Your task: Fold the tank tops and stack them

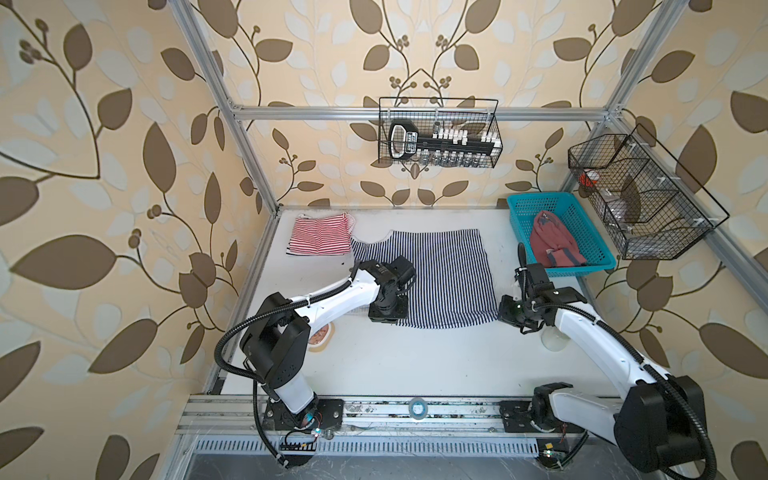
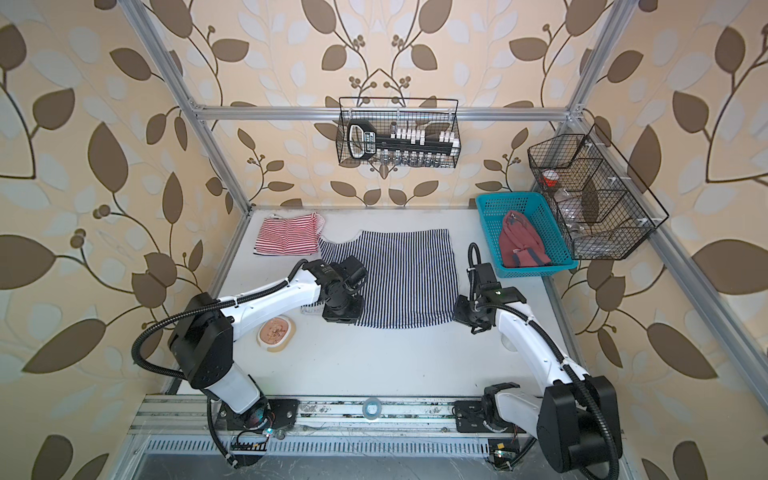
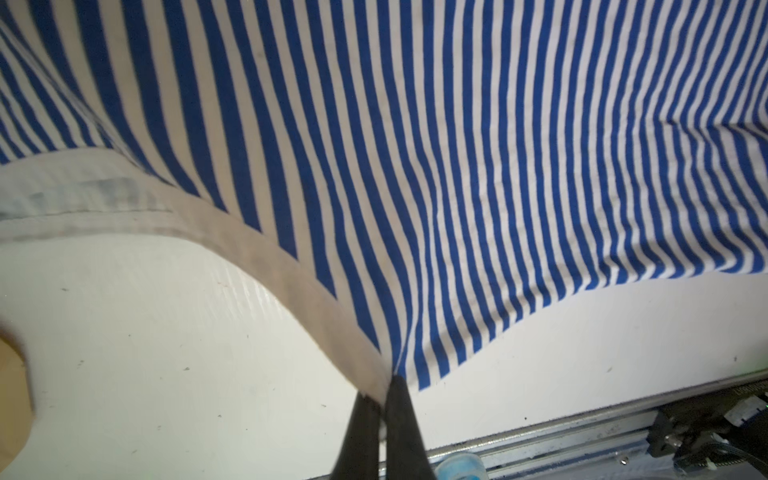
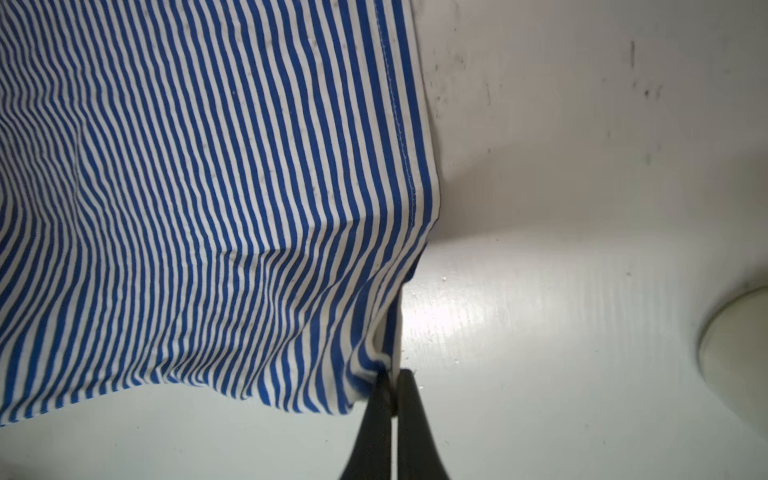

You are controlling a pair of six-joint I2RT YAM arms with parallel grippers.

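Navy-and-white striped tank top (image 1: 446, 270) with white trim lies spread on the white desk (image 1: 415, 365), between the two arms. The left pincer (image 3: 384, 392) is pressed together on its white-trimmed edge at the near left corner; the right pincer (image 4: 392, 380) pinches the near right corner by the stitched hem, the cloth lifting a little there. The red-and-white striped tank top (image 1: 318, 239) lies folded at the far left, just beside the navy one; the dusty red tank top (image 1: 555, 245) with grey-blue trim sits crumpled in the teal plastic basket (image 1: 536, 199) at the far right.

teal basket (image 1: 521, 220): far right | wire basket (image 1: 386, 120): back rail | tape roll (image 1: 417, 407): front rail
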